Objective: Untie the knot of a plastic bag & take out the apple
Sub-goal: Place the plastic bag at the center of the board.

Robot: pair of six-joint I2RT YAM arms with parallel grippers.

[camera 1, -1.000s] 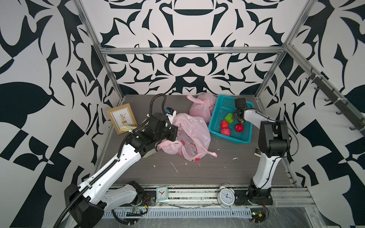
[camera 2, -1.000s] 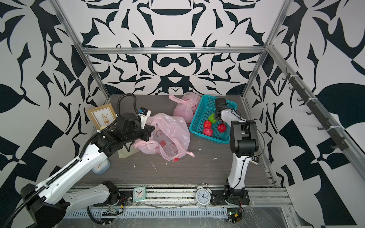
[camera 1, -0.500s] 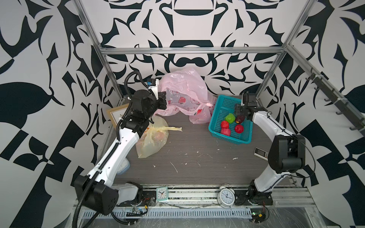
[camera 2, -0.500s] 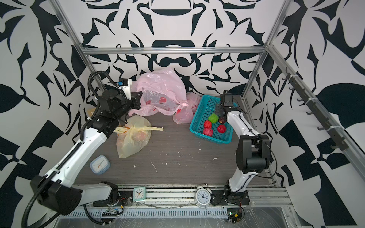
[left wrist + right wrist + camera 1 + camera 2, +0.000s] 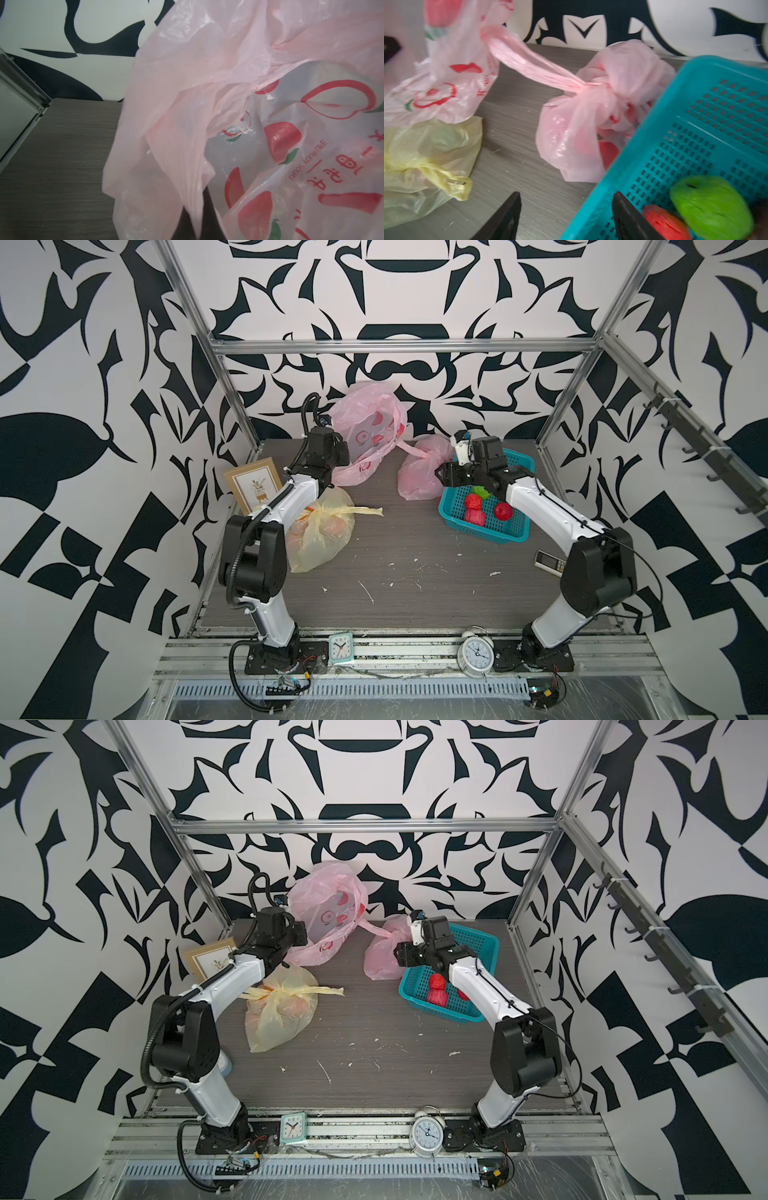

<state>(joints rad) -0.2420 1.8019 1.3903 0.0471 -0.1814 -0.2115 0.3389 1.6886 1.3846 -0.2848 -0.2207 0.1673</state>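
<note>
A robotics lab test cell: aluminium frame, black-and-white patterned walls, robot arms bolted to a rail.

The left arm and right arm are white shells on bulky black joints, black cable tied alongside, ending in a black left claw and right claw.

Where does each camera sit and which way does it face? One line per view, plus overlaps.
Top views: high in front, looking down on the table; left arm, right arm show.
Left wrist: against the printed pink bag; own body unclear.
Right wrist: faces knotted pink bag, basket; open right end effector shows.
Shared: both wrists see the printed pink bag.
</note>
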